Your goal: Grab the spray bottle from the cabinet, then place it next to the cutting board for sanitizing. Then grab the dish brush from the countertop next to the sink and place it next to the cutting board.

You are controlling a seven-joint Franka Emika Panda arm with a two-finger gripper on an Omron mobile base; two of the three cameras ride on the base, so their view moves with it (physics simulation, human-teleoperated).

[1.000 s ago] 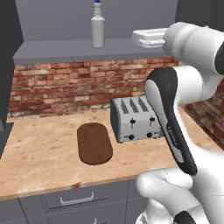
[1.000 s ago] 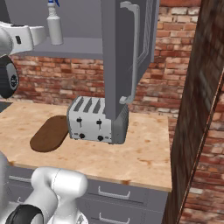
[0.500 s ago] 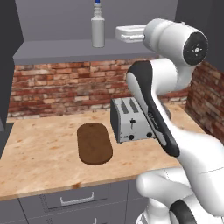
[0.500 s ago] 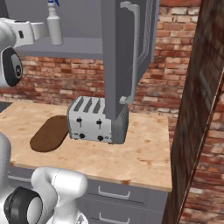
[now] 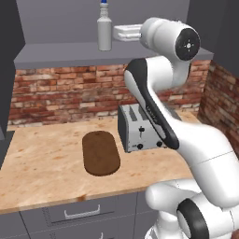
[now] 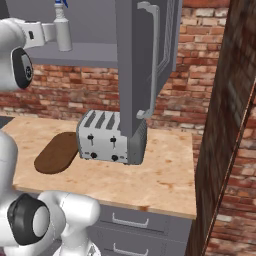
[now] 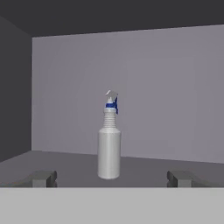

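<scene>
The spray bottle (image 5: pixel 104 30) (image 6: pixel 63 31) (image 7: pixel 109 144) stands upright on the grey shelf (image 5: pixel 60 51) of the open cabinet, its blue-tipped nozzle on top. My gripper (image 5: pixel 116 32) (image 7: pixel 111 179) is level with the shelf, just right of the bottle and pointing at it. It is open: the two fingertips (image 7: pixel 43 178) stand wide apart, and the bottle is centred a little ahead of them, untouched. The dark brown cutting board (image 5: pixel 100 153) (image 6: pixel 55 152) lies flat on the countertop (image 5: pixel 42 168) left of the toaster. The dish brush and the sink are out of view.
A silver toaster (image 5: pixel 140 128) (image 6: pixel 110 142) stands on the counter below the shelf. The cabinet door (image 6: pixel 145 65) with its long bar handle hangs open to the right. A brick wall runs behind, a brick pillar (image 6: pixel 225 125) stands at the right, and grey drawers (image 5: pixel 79 212) are below.
The arm has swung left along the shelf, carrying the hand from well right of the spray bottle to just beside it. The bottle, board and toaster have not moved.
</scene>
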